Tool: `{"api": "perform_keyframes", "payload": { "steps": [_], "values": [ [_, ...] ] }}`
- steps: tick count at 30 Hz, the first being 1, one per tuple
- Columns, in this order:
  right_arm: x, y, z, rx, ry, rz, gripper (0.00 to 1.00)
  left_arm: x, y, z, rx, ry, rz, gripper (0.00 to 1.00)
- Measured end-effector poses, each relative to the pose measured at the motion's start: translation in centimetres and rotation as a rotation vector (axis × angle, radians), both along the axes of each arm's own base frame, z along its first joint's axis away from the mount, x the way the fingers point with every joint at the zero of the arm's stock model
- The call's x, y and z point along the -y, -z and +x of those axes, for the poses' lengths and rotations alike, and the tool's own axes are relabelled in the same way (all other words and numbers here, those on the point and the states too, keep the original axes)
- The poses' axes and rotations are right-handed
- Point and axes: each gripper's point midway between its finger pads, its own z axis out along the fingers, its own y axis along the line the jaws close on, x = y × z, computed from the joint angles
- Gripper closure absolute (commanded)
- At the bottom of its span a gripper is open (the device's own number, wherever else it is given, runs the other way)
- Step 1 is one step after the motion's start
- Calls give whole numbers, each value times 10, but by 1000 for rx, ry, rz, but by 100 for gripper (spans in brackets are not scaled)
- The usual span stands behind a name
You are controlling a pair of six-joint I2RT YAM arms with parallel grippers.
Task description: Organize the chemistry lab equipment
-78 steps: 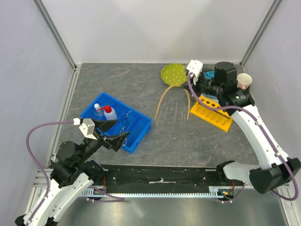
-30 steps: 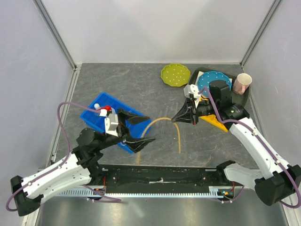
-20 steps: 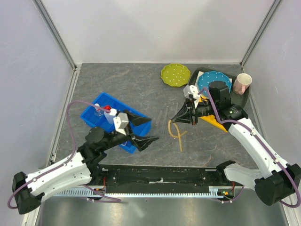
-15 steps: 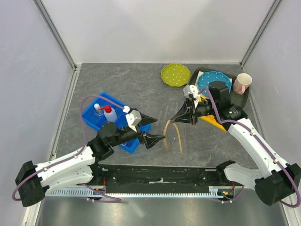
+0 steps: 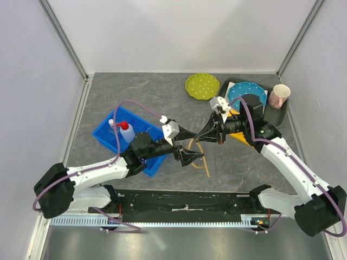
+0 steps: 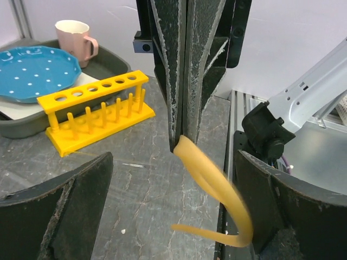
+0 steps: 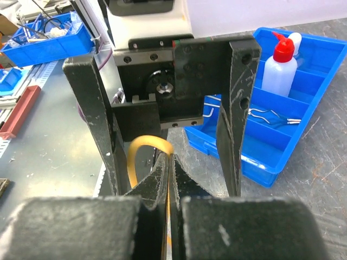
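Left gripper (image 6: 172, 168): jaws stand wide apart. Between them the right gripper (image 6: 184, 132) pinches the tan rubber tube (image 6: 215, 183), which curls downward. Yellow rack (image 6: 97, 111) lies beyond.

No text, label, brand, number or sign is legible in any view. The squeeze bottle (image 7: 280, 73), blue bin (image 7: 303, 146) and yellow rack (image 6: 103, 129) show no readable marking.
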Motion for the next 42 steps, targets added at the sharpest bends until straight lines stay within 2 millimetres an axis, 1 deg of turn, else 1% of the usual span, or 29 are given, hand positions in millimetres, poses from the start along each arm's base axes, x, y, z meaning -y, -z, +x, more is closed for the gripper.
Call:
{"api": "perform_keyframes", "payload": {
  "steps": [3,6,7,9,10,12,13,18,21,22,25,28,31,37,39,41,42],
  "values": [
    [-3,-1,0,-33,-1,21,100,7,6,1,-19,18,-7,3],
    [-5,-1,1,-73,2,39,100,11,7,2,-33,24,-24,13],
    [-6,-1,1,-88,3,44,100,12,6,2,-36,26,-34,20],
    [-8,-1,1,-106,3,54,100,14,4,2,-44,29,-49,31],
    [-9,-1,1,-117,4,60,100,15,3,2,-50,32,-58,40],
    [-10,-2,2,-126,7,66,100,16,2,3,-60,35,-67,46],
    [-10,-3,2,-129,9,69,100,17,2,3,-65,37,-70,48],
    [-10,-6,3,-128,12,78,100,17,4,2,-87,40,-72,49],
    [-10,-7,3,-129,13,79,100,15,6,-1,-98,41,-70,52],
    [-10,-7,4,-129,14,79,100,13,8,-2,-101,41,-68,58],
    [-10,-7,5,-127,22,81,100,9,11,-6,-114,43,-67,70],
    [-11,-7,6,-126,29,81,100,8,13,-7,-129,45,-67,75],
    [-11,-7,7,-126,34,82,100,7,15,-8,-143,48,-65,78],
    [-10,-7,11,-131,55,82,100,7,20,-11,-177,54,-60,78],
    [-10,-7,13,-133,64,82,100,6,23,-12,-190,56,-57,80],
    [-9,-7,15,-134,73,82,100,5,27,-13,-205,57,-51,88],
    [-9,-7,15,-137,77,82,100,4,30,-14,-213,57,-48,94]
  ]
}}
